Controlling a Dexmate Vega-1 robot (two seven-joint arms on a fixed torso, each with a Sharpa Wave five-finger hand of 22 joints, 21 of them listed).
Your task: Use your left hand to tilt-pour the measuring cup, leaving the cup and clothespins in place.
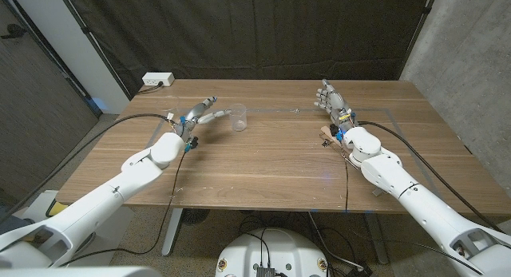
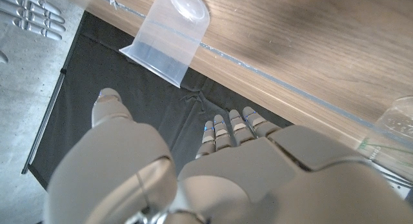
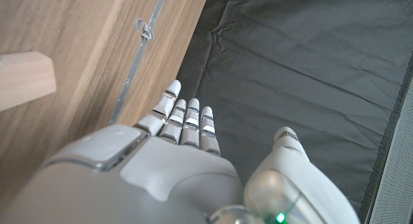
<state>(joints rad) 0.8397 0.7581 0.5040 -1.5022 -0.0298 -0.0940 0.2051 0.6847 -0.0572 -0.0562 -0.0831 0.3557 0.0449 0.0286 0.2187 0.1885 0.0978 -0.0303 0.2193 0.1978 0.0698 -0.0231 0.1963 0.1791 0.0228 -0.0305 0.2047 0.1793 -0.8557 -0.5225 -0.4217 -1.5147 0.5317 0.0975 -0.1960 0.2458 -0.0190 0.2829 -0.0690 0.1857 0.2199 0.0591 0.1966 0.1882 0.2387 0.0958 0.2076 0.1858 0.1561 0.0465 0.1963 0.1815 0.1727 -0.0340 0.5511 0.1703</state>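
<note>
A: Where does the measuring cup point(image 1: 238, 117) stand?

B: Upright on the wooden table point(image 1: 263, 161), toward its far edge. It is clear plastic, and the left wrist view point(image 2: 169, 37) shows it with nothing between it and the hand.

A: And the left hand point(image 1: 200, 112)?

B: Just beside the measuring cup on the robot's left, fingers stretched toward it and spread, holding nothing. I can't tell from the head view whether the fingertips touch the cup; in the wrist view point(image 2: 213, 166) there is a gap.

A: Anything else near the measuring cup?

B: A second clear cup point(image 2: 400, 130) sits by the left wrist, on the side away from the measuring cup. A thin taped line point(image 2: 284, 88) runs along the table past the measuring cup's base.

A: The right hand point(image 1: 331, 99)?

B: Well apart from the measuring cup, across the table, fingers straight and apart, empty. A wooden clothespin point(image 1: 326, 135) lies near its wrist; the right wrist view point(image 3: 24, 79) shows it too. A white power strip point(image 1: 157, 81) sits at the table's far left corner, beyond the measuring cup.
</note>
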